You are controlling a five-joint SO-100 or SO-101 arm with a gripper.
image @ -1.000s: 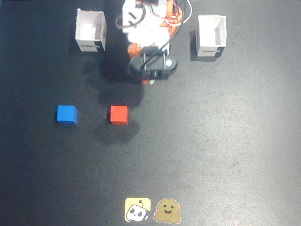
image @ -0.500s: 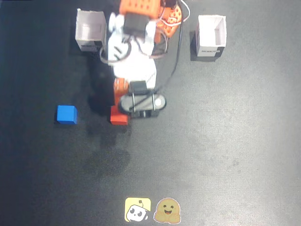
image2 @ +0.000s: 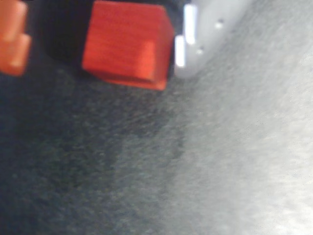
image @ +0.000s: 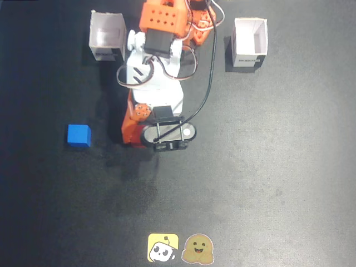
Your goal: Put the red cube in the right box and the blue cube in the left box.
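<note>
Between the two fingers of the gripper (image2: 98, 44) sits the red cube (image2: 127, 46). In the wrist view the white finger (image2: 198, 34) touches the right side of the cube, while the orange finger (image2: 12, 39) stands a little apart from its left side with a dark gap between. So the fingers are around the cube but, as far as I can see, not pressed together on it; the picture is blurred, so whether they really grip it I cannot tell. The cube rests low over the dark mat (image2: 195, 171).

From the fixed view, the arm (image: 156, 72) leans down toward the middle of the mat, and the cube (image: 129, 133) shows only as a red edge beside the wrist. The blue cube (image: 79, 135) lies well to the left of the arm, alone. One white box (image: 107, 34) stands just to the upper left of the arm's base, another white box (image: 250, 41) to its upper right. Two stickers (image: 181, 248) are at the bottom edge.
</note>
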